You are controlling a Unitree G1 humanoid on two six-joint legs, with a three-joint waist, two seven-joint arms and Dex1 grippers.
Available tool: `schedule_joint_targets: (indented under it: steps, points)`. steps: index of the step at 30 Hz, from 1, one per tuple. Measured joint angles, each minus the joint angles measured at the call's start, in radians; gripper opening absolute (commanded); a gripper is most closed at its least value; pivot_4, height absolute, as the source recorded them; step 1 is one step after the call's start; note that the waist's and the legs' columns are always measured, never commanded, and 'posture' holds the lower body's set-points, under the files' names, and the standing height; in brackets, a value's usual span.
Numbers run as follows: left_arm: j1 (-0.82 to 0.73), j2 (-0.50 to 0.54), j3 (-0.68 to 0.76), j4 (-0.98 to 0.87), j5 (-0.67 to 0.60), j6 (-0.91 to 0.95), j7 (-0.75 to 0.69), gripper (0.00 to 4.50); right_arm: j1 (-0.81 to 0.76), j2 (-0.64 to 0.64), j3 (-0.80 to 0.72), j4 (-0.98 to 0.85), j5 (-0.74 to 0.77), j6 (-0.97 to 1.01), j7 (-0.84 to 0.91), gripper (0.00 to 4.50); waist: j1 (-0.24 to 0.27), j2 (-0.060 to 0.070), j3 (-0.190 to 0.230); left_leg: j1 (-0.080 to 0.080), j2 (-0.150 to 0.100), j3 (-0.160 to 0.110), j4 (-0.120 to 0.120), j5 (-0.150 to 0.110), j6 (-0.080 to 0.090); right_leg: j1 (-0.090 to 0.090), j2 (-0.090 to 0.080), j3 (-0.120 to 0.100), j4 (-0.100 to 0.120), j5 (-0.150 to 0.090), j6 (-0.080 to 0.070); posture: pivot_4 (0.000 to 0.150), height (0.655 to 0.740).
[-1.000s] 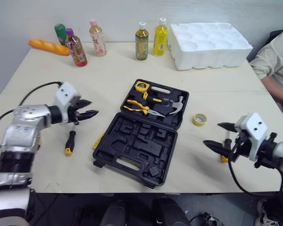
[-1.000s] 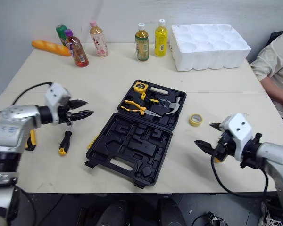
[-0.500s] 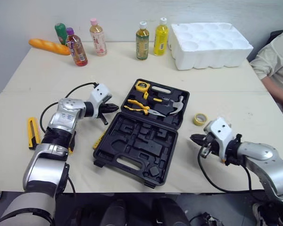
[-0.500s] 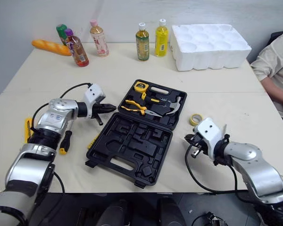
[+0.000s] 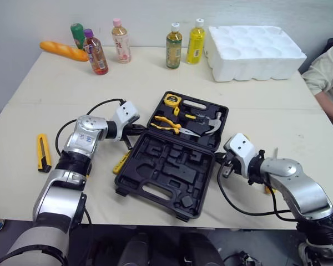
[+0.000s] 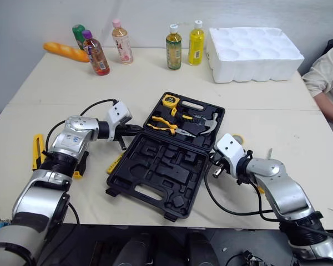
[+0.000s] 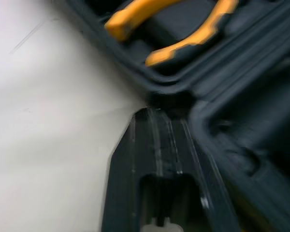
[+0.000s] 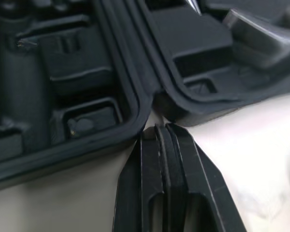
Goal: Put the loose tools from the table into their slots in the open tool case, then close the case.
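L+R arms (image 5: pixel 86 133) (image 5: pixel 283 174) moved in; jaws shut at case (image 5: pixel 166 172) hinge.

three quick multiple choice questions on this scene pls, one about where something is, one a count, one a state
1. Where does the yellow utility knife lie?
A) inside the tool case
B) among the bottles
C) on the table, on the robot's left of the case

2. How many bottles stand along the table's far edge?
A) five
B) three
C) seven

3. The left gripper has its fingers:
A) spread wide
B) shut together
C) clamped on a bottle

Answers
1 C: it lies flat on the tabletop, outside the left arm and well apart from the case.
2 A: five bottles can be counted there, one half behind another.
3 B: the left wrist view shows them pressed together, tips at the case's hinge.
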Motion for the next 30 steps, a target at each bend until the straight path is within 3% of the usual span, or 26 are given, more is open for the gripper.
schedule_joint_targets:
  steps: [14, 30]
  points:
    - [0.204, 0.049, 0.004, -0.423, -0.003, 0.227, -0.053, 0.00, -0.045, -0.046, 0.004, 0.078, -0.070, -0.053, 0.114, 0.04, -0.002, 0.000, 0.000, 0.001, 0.000, 0.000, 0.001, 0.000, 0.000, 0.000, 0.000, 0.001, 0.001, 0.000, 0.000, 0.150, 0.7400]
    - [0.291, 0.060, 0.042, -0.535, -0.026, 0.306, -0.022, 0.00, -0.100, -0.023, 0.019, 0.162, -0.140, -0.132, 0.179, 0.04, -0.011, 0.000, 0.000, 0.002, 0.001, 0.001, 0.001, 0.000, 0.000, 0.001, 0.001, 0.001, 0.003, 0.000, 0.000, 0.150, 0.7400]
